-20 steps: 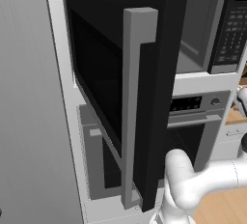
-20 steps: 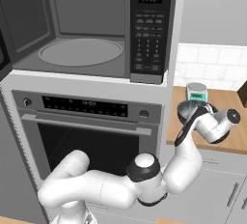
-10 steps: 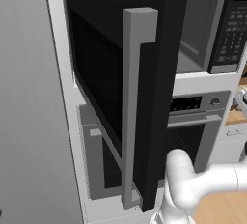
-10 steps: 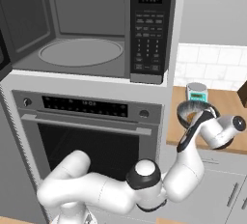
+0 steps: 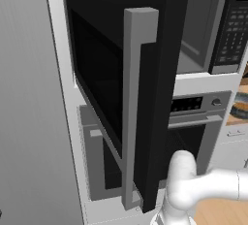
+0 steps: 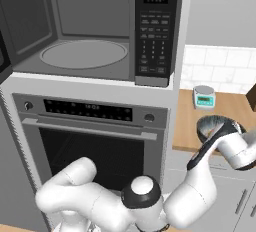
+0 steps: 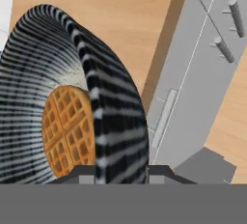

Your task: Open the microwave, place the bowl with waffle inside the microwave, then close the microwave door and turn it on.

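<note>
A microwave (image 6: 90,31) fills the upper left of the right base view, its cavity empty and open at the front. Its door (image 5: 126,93) swings wide, its free edge and grey handle (image 5: 138,107) jutting toward the camera at the centre of the left base view. At lower right, the tool (image 7: 120,174) grips the rim of a striped bowl (image 7: 58,97), one finger on each side of the wall. A waffle (image 7: 67,131) lies inside. The bowl (image 6: 217,128) sits over the wooden bench (image 6: 187,126), near its front edge.
</note>
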Available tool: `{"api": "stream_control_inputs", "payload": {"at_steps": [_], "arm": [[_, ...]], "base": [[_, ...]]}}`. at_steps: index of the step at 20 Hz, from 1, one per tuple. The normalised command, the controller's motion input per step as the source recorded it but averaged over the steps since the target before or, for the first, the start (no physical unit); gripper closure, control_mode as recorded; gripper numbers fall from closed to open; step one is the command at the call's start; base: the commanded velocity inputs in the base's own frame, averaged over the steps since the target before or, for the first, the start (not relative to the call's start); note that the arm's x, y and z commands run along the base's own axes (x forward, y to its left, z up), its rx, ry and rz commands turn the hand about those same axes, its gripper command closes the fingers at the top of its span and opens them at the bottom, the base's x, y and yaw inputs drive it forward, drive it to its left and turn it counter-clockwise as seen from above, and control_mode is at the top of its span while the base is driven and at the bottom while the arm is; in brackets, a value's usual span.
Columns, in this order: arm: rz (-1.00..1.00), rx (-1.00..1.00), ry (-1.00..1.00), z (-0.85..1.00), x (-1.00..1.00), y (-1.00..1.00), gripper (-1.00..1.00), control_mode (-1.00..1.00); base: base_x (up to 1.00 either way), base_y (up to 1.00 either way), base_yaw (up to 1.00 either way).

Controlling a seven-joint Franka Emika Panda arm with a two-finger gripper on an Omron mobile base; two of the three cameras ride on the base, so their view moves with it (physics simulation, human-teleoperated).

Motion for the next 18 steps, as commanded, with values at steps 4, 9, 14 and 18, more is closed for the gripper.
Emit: {"api": "stream_control_inputs", "payload": {"at_steps": [4,9,14,18], "arm": [[-0.03,0.00,-0.30,0.21,-1.00,-0.16,1.00,-1.00],[0.00,0.00,-0.28,0.42,-1.00,0.00,1.00,-1.00],[0.03,0.00,-0.17,0.59,-1.00,0.10,1.00,-1.00],[0.08,0.00,-0.23,0.68,-1.00,0.50,1.00,-1.00]], "base": [[0.00,0.00,0.00],[0.00,0.00,0.00],[0.00,0.00,0.00],[0.00,0.00,0.00]]}}
